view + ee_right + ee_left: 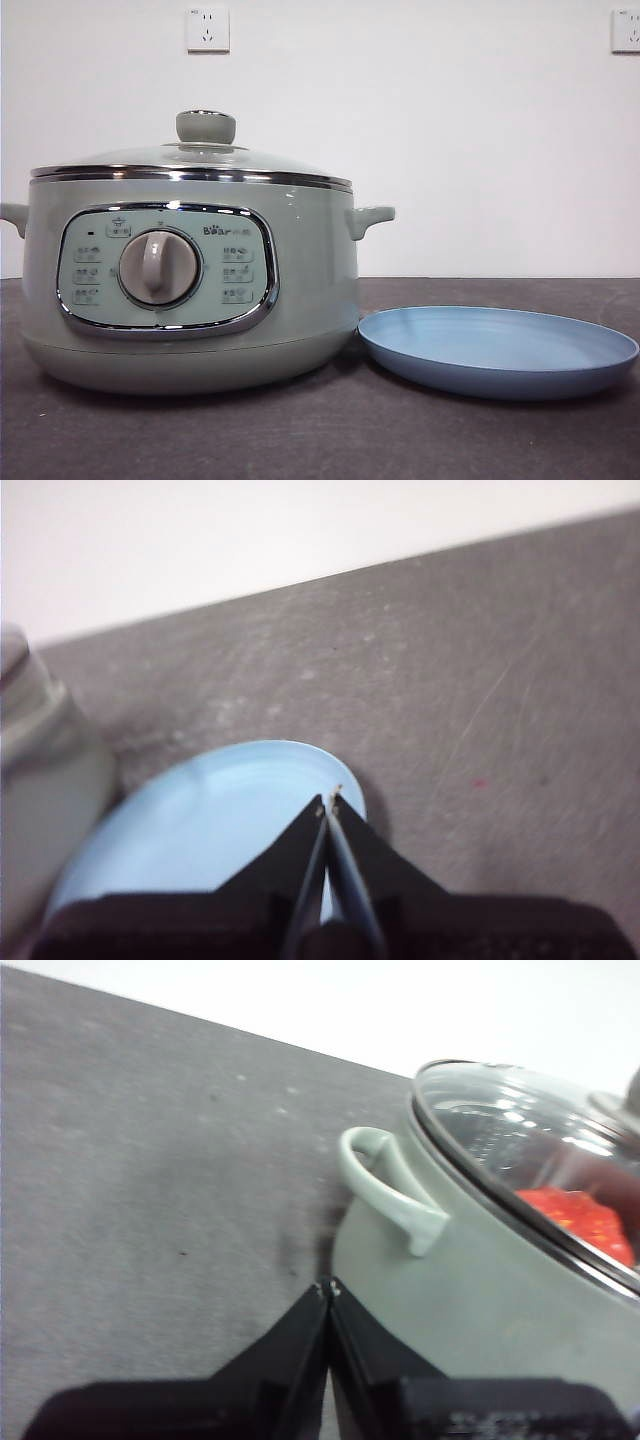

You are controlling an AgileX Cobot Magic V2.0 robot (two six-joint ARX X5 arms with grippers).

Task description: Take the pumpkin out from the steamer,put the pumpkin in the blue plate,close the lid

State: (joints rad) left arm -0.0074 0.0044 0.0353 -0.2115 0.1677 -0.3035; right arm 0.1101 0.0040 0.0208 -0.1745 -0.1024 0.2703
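The sage-green steamer (190,290) stands on the left of the table with the glass lid (200,155) on it. The pumpkin (580,1222) shows red-orange through the lid glass (520,1140) in the left wrist view; the front view hides it. The blue plate (498,350) lies empty to the right of the steamer. My left gripper (328,1285) is shut and empty, beside the steamer's side handle (390,1190). My right gripper (331,802) is shut and empty, in front of the blue plate (200,830). Neither arm shows in the front view.
The dark grey table (320,440) runs to a white wall with two sockets (207,30). The steamer's edge (40,750) shows blurred beside the plate in the right wrist view.
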